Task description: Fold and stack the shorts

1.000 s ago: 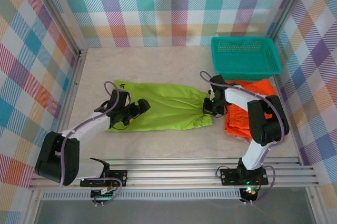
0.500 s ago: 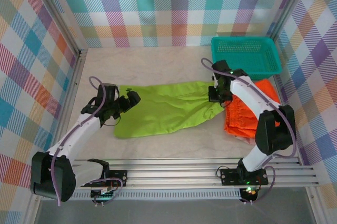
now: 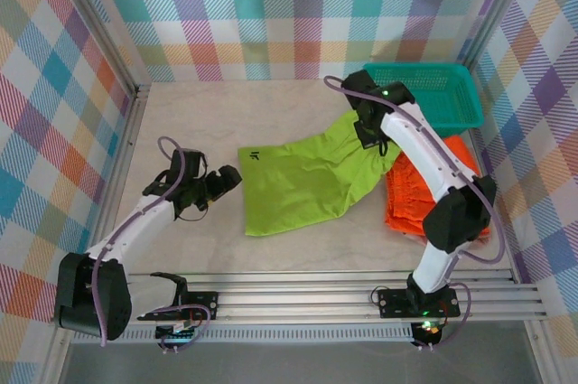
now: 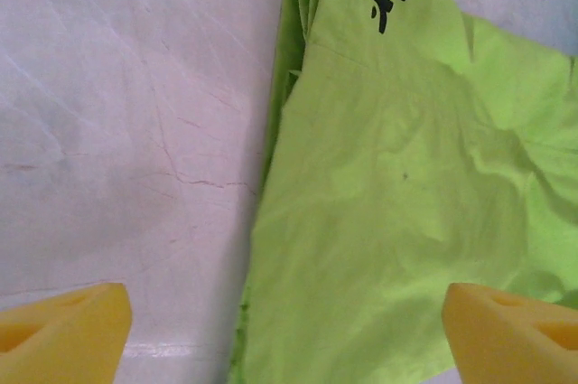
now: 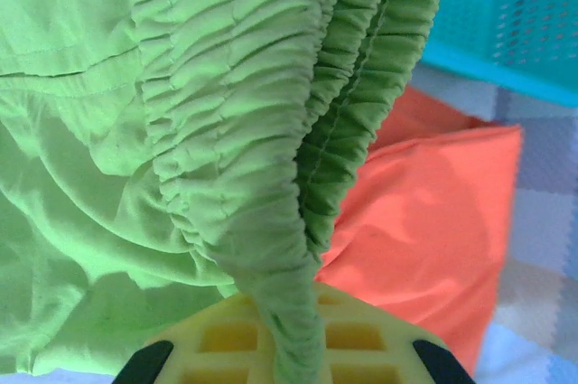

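Note:
The lime green shorts (image 3: 302, 176) lie partly on the table, their left hem with a black logo (image 4: 388, 0) flat and their gathered waistband (image 5: 271, 86) pulled up. My right gripper (image 3: 368, 131) is shut on that waistband (image 5: 293, 348), which hangs bunched out of its jaws. The bright orange shorts (image 3: 433, 190) lie folded at the right, under and beside the right arm (image 5: 433, 212). My left gripper (image 3: 226, 182) is open just left of the green shorts. Its yellow fingertips (image 4: 63, 334) stand wide apart above the shorts' edge (image 4: 397, 185), holding nothing.
A teal mesh basket (image 3: 429, 93) stands at the back right, just behind the right gripper (image 5: 515, 23). Checked walls and metal rails close in the table on three sides. Bare pale tabletop (image 3: 226, 113) stretches left and behind the green shorts.
The right gripper has risen and moved back, dragging the green shorts rightward by the waistband. The shorts have slid out from under the left gripper, which now sits off their left edge.

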